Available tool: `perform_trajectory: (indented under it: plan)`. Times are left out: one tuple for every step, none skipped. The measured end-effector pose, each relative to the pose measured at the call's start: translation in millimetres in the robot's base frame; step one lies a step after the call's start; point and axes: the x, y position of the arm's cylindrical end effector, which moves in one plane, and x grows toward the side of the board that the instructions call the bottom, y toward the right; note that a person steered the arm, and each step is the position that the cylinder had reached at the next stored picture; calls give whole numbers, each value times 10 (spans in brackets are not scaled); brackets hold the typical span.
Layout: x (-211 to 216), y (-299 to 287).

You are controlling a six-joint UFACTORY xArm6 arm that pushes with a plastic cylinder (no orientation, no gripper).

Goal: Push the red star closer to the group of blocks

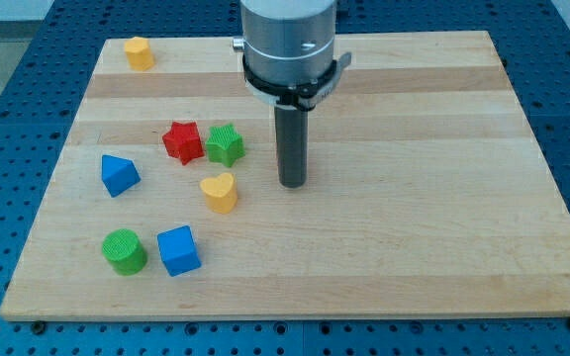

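The red star [181, 140] lies on the wooden board left of centre, touching or almost touching the green star [225, 144] on its right. My tip [293, 183] stands to the right of both stars, a short gap from the green star. A yellow heart [220, 192] lies just below the stars and left of my tip. A blue triangle [119, 175] is further left. A green cylinder [125, 251] and a blue cube [178, 249] sit near the view's bottom left.
A yellow block [139, 52] sits alone at the board's top left corner. The wooden board [414, 227] rests on a blue perforated table. The arm's grey body hangs over the board's top middle.
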Motion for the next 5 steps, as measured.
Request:
perform_trajectory:
  plan:
    - [-185, -3]
    - [-373, -3]
    - [-611, -22]
    - [-822, -72]
    - [-1006, -153]
